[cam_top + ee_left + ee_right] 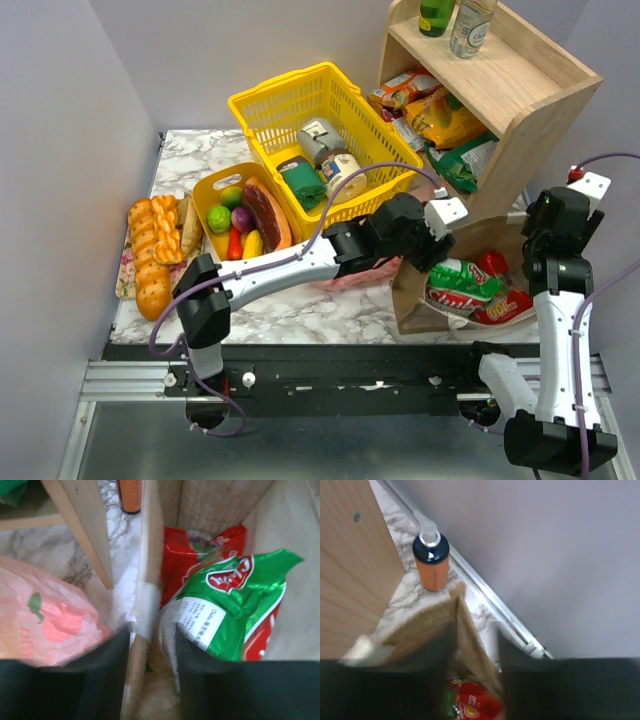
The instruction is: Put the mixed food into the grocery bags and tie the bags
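The brown paper bag point(408, 288) stands upright at the right, mouth upwards. In it lie the green-and-white crisp packet point(462, 280) and a red packet point(503, 306); both show in the left wrist view, green point(235, 605) and red point(175, 565). My left gripper point(437, 240) is open at the bag's left rim with its white handle point(146, 610). My right gripper point(540, 240) is open at the bag's far wall point(470, 630). The pink plastic bag point(350, 275) lies under my left arm point(45, 625). Toy fruit and vegetables point(235, 220) sit in a yellow oval tub.
A yellow mesh basket point(262, 112) with tins stands at the back. A wooden shelf point(520, 110) with packets and bottles stands right behind the bag. A braided loaf point(150, 250) lies at the left. An orange bottle point(431, 562) stands by the wall.
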You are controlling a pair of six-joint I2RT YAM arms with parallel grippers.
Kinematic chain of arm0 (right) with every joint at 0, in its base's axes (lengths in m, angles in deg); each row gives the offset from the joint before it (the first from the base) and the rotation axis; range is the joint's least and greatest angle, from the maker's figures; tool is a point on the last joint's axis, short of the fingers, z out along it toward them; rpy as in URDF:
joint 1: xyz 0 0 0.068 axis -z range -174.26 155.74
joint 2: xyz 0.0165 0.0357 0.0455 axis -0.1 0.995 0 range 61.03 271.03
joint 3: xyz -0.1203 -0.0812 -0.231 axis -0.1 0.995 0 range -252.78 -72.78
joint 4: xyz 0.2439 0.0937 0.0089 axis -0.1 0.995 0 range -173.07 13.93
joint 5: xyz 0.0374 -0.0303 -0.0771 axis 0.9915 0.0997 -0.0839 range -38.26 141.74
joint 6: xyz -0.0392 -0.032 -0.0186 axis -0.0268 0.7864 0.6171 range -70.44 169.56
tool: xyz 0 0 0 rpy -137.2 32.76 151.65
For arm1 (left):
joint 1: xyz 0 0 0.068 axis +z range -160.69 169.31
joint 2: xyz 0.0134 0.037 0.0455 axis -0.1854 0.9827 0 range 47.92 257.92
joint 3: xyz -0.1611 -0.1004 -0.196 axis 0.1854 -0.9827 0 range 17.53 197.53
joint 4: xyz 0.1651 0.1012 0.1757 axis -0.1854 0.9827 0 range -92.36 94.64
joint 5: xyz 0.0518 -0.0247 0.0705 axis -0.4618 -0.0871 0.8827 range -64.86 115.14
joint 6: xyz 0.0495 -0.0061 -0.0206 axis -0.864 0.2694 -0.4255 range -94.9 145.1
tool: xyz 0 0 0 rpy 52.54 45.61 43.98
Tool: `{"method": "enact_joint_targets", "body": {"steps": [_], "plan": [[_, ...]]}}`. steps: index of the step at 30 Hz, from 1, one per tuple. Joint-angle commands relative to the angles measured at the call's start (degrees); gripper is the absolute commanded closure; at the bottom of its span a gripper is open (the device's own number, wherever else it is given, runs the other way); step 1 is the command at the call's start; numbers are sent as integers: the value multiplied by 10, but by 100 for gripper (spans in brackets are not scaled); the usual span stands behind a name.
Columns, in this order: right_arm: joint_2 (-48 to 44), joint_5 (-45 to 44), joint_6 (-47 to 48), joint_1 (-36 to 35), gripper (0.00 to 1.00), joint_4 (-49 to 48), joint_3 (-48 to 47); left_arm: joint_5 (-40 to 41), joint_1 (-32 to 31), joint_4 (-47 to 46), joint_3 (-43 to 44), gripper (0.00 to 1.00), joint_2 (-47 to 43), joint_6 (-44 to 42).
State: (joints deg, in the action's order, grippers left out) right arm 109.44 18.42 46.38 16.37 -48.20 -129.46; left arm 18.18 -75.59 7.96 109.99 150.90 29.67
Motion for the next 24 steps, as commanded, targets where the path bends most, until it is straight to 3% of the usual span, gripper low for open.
{"method": "enact_joint_targets", "body": {"steps": [1,3,6,14,18,24], "plan": [[-21,61,-5,4,18,-45,-41,54,-2,-5,-54,21,-62,-17],[-46,95,-9,4,11,-38,-47,91,0,-8,-97,9,-105,-22],[-97,176,-30,4,11,-33,-54,125,8,-7,-151,2,-169,-24],[-176,541,-86,4,11,-107,-8,216,32,8,-266,1,-354,16],[-171,630,-114,4,15,-132,24,250,60,55,-295,1,-414,88],[-190,668,-135,-14,17,-132,68,180,165,130,-352,1,-477,189]]}}
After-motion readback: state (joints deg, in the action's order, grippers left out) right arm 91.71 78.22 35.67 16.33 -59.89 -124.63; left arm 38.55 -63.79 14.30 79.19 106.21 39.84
